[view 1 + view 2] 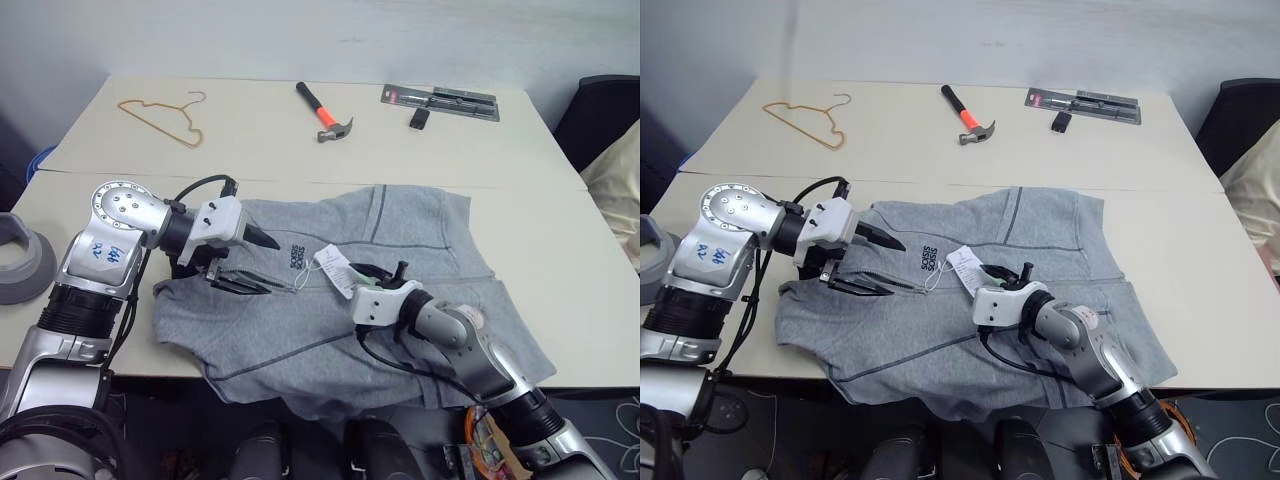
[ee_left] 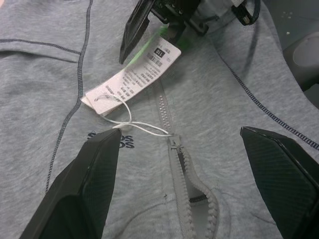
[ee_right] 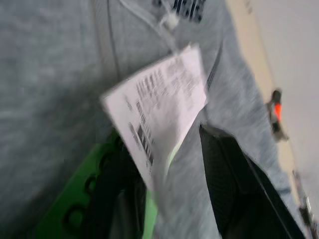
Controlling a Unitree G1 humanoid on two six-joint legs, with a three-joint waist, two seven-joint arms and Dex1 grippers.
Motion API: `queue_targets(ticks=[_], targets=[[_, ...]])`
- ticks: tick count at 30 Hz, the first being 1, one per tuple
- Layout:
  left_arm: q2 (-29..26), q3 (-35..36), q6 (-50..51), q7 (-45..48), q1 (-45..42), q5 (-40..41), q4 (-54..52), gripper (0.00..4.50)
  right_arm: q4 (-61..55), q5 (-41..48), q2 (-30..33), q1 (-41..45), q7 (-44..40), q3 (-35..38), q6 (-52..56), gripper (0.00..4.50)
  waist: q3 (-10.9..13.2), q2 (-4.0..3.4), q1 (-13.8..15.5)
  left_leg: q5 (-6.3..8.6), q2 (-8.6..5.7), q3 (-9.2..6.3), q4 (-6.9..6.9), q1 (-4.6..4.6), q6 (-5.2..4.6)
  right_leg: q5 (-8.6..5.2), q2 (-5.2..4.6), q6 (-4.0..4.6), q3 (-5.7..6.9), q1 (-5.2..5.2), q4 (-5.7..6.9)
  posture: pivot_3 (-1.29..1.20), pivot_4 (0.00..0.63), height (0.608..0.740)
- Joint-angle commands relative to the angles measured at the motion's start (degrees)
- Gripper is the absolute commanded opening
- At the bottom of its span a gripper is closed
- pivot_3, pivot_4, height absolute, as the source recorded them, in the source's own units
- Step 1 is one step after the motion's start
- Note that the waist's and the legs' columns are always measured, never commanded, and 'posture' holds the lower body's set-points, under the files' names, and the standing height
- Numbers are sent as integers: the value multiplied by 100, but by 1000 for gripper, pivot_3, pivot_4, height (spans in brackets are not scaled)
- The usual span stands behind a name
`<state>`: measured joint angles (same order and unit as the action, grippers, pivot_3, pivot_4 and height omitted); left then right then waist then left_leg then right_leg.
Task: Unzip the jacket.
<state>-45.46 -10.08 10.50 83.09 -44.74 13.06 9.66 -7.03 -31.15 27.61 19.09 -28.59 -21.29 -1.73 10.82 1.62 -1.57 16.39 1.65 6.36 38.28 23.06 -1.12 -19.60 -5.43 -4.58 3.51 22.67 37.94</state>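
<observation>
Table (image 1: 560,250) with one jacket (image 1: 400,240)

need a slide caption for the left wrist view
Open left pincer hovering over the grey jacket's partly opened zipper, with the white hang tag tied to its pull.

Left gripper (image 1: 262,262) hovers, fingers spread wide; right gripper (image 1: 362,275) reaches forward, half-parted.

Prob a lab/workshop: plain beige tables (image 1: 300,140) w/ hammer (image 1: 325,113), wire hanger (image 1: 165,117), packaged tool (image 1: 440,101).
</observation>
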Motion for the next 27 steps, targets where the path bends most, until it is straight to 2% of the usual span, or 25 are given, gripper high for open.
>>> queue_targets(ticks=[1, 5, 12, 16, 20, 27], targets=[[-10, 113, -124, -24, -115, -5, -69, 4011, -238, 229, -208, -246, -337, -28, 515, 1791, 0, 0, -1, 0, 1, 0, 0, 0, 0, 0, 1, 0, 0, 0, 0, 0, 150, 740], [-40, 125, -184, -22, -68, -7, -74, 4011, -786, 132, -99, -466, -514, 20, 690, 1791, 0, 0, 1, 0, 0, -1, -1, 1, 0, 0, -1, 0, 0, -1, 0, 0, 150, 740], [-76, 153, -198, -21, -16, 16, -88, 4011, -1750, 292, 736, -1315, -875, 694, 853, 1791, 0, 1, 33, 2, -5, -7, 2, 1, -3, 0, -4, -1, 6, -10, -8, 0, 150, 740], [-59, 138, -234, -10, -5, 13, -54, 4011, -2286, 665, 763, -1649, -930, 1077, 938, 2652, 0, 1, 31, 1, -3, -9, 2, 0, -2, 0, -3, 0, 7, -9, -8, 0, 150, 740], [1, 99, -257, 0, -39, 19, -27, 4011, -2639, 862, 308, -1644, -959, 720, 1170, 3883, 0, 1, -9, 1, 0, -10, 1, -1, -1, 0, 1, 0, 8, -8, -8, 0, 150, 740], [61, 26, -250, 105, -169, -12, 26, 4011, -2110, 672, -399, -1012, -647, 303, 1492, 3883, 0, 1, 10, -1, -2, -8, 2, -1, 2, 0, 0, 0, 6, -5, -8, 0, 150, 740]])
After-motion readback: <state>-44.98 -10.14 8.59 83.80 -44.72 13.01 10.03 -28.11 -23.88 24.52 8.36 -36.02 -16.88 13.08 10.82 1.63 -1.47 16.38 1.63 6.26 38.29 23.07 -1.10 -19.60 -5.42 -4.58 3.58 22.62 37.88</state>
